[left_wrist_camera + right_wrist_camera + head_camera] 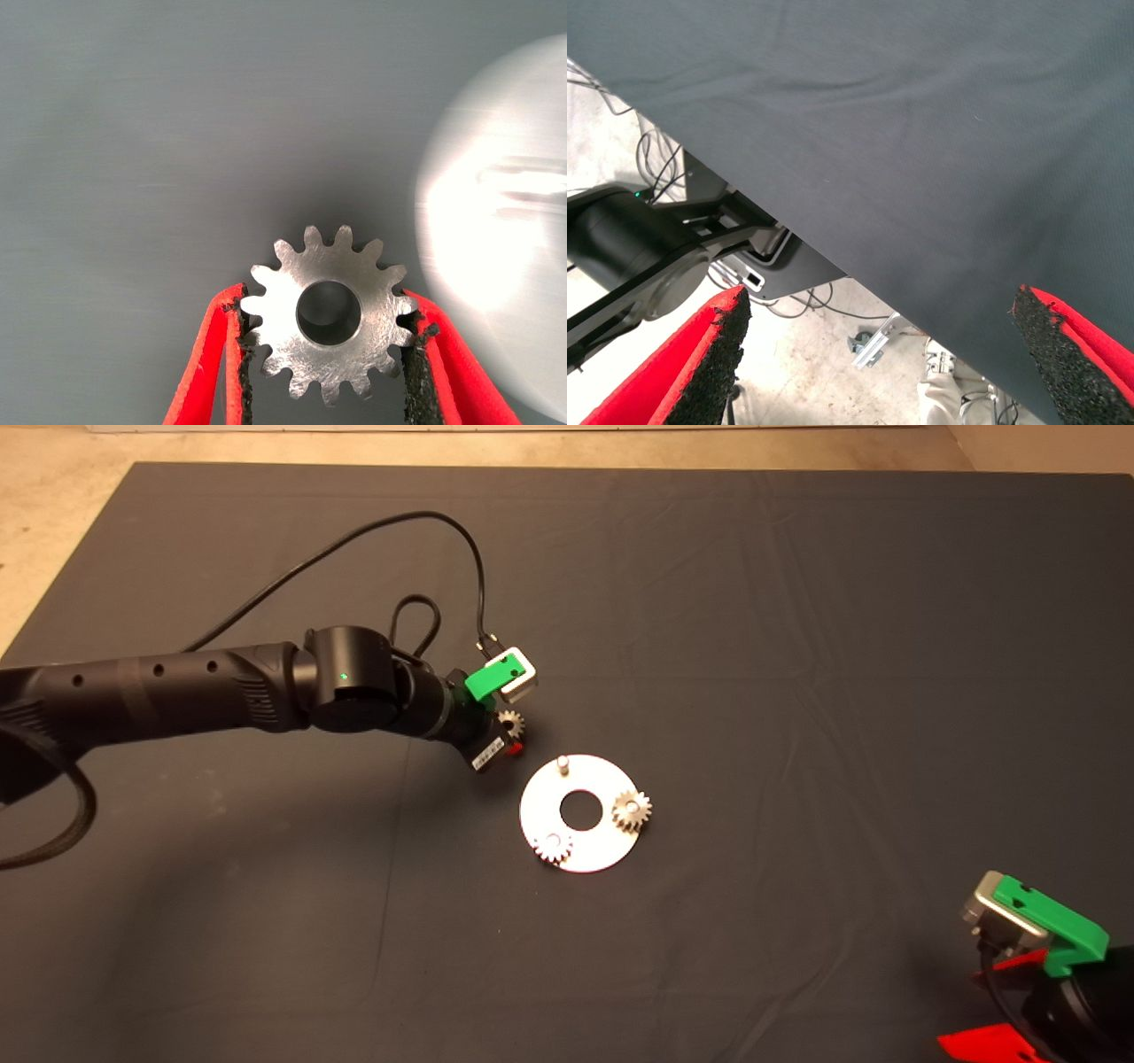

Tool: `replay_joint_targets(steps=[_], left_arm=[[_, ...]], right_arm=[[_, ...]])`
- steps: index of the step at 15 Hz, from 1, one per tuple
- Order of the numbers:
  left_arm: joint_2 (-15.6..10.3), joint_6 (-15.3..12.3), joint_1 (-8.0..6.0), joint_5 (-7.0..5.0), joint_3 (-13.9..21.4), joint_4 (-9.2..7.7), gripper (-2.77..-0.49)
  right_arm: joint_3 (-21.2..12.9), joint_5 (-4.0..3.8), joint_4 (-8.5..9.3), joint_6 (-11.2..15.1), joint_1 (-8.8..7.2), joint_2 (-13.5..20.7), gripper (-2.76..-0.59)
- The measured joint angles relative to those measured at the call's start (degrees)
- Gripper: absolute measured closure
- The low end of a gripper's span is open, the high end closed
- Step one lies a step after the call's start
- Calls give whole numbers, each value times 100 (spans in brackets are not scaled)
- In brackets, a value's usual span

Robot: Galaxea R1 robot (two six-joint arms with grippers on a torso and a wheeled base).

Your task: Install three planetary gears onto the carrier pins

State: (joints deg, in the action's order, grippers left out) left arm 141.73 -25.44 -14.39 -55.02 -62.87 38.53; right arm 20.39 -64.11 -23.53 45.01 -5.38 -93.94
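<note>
Left gripper (328, 354) pinches the third gear (328, 312) just beside the disc (595, 841), above the mat (797, 646); two gears (632, 811) sit on their pins, one pin (562, 763) bare; right gripper (877, 354) parked at the mat's corner, jaws wide.

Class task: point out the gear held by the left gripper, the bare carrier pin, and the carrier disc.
held gear (329, 312): left wrist view, face beside bore.
bare pin (562, 763): head view, its top.
carrier disc (595, 849): head view, bare face.

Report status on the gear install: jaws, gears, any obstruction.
Left gripper shut on third gear, up-left of disc. Right gripper parked open, lower right. Two gears seated; bare pin unobstructed.
</note>
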Motion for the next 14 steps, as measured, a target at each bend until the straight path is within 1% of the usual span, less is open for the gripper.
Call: replay_joint_targets(steps=[1,3,4,6,8,9,10,11,13,14], left_arm=[[0,-10,-111,-78,190,-64,-78],[-46,-85,-401,-115,509,-80,-75],[-64,-191,-465,-131,612,-78,-75],[-61,-243,-448,-192,699,-124,-72],[-93,-284,-451,-208,741,-121,-72],[-96,-399,-449,-231,784,-121,-72],[-94,-555,-451,-225,865,-119,-72],[-88,-650,-449,-219,968,-121,-72],[-49,-664,-449,-176,1050,-124,-72],[-50,-664,-449,-180,1046,-121,-72]], right_arm=[[-4,2,0,0,0,11,-220],[-11,4,0,0,0,61,-220],[-13,2,0,0,0,63,-220],[-15,2,0,0,0,63,-220],[-22,5,0,0,-2,61,-220],[-22,5,0,0,-1,63,-220],[-22,6,0,-1,0,61,-220],[-22,6,0,-2,-2,61,-220],[-22,9,0,-2,-2,63,-220],[-22,6,0,-5,-2,61,-220]])
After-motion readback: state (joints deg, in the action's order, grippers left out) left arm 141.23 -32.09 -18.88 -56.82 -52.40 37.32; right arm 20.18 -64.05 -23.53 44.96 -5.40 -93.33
